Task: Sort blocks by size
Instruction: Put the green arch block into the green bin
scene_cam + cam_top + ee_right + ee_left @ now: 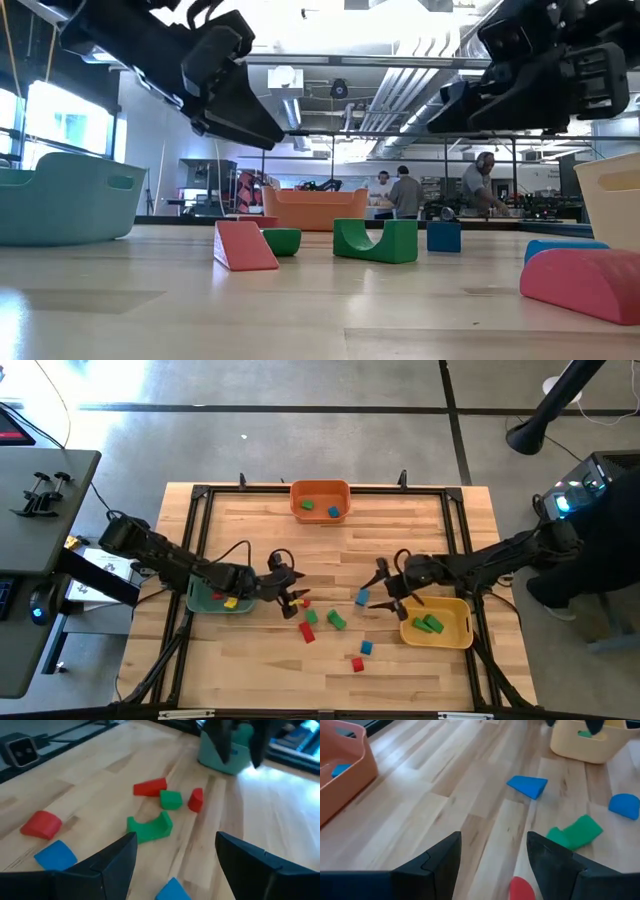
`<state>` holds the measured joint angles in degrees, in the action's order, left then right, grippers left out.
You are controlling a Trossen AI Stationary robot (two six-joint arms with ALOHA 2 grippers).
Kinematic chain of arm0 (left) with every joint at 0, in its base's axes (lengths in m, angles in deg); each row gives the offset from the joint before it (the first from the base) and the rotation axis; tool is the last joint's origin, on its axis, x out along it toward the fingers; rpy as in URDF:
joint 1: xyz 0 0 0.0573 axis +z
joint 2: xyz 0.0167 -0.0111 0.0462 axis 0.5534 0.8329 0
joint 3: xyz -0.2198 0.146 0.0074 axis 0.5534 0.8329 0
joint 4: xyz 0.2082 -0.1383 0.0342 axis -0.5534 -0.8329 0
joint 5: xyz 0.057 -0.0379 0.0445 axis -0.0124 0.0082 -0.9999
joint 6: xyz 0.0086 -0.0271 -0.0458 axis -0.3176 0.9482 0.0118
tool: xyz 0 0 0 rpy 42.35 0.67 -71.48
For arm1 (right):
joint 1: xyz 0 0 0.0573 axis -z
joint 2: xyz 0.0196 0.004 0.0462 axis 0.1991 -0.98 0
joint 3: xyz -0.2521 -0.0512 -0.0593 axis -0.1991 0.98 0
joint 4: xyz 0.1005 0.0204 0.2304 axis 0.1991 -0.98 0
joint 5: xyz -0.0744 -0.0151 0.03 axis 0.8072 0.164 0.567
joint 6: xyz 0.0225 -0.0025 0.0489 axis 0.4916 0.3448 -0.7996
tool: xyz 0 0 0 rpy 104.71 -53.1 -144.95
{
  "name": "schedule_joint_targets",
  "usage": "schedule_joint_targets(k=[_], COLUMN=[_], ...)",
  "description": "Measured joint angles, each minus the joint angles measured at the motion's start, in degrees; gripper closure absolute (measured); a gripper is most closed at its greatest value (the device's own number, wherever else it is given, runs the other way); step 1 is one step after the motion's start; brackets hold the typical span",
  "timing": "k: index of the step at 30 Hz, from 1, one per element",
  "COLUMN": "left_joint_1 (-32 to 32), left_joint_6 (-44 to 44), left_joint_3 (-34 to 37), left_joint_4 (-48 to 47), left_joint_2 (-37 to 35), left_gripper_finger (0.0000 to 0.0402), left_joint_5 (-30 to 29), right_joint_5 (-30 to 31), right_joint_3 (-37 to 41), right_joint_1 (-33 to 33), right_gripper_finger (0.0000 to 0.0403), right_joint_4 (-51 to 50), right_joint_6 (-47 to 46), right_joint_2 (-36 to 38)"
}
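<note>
Wooden table: loose blocks lying mid-table between bins, left gripper and right gripper both spread empty above them, apparently poised for picking.

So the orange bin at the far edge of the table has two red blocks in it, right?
Not quite. The high view shows the orange bin at the far edge holding two blocks, but they are one green block and one blue block, not red.

Bright overhead light (ceiling glare); near blocks blurred.
</note>
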<state>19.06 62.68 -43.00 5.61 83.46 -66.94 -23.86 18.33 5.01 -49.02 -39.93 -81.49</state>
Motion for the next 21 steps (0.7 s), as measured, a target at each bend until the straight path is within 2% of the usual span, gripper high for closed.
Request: schedule_joint_targets(k=[3, 10, 16, 21], left_joint_1=[0.8, 1.6, 1.6, 1.6], left_joint_6=[0.0, -0.1, -0.2, -1.9], left_joint_3=[0.0, 0.0, 0.0, 0.0], left_joint_4=[0.3, 2.5, 3.3, 4.5], left_joint_2=[0.0, 0.0, 0.0, 0.0], left_gripper_finger=[0.0190, 0.0190, 0.0190, 0.0190], left_joint_5=[0.0, 0.0, -0.4, -1.2], right_joint_5=[-3.7, -7.9, -14.8, -18.7], right_joint_3=[-0.6, -9.5, -18.7, -21.8], right_joint_1=[0.5, -0.3, 0.0, 0.1], right_gripper_finger=[0.0139, 0.0140, 0.0140, 0.0140], right_joint_4=[2.3, 1.8, -6.4, -8.9], right_joint_6=[0.8, 5.6, 9.2, 9.9], right_joint_2=[-2.5, -15.9, -24.0, -30.0])
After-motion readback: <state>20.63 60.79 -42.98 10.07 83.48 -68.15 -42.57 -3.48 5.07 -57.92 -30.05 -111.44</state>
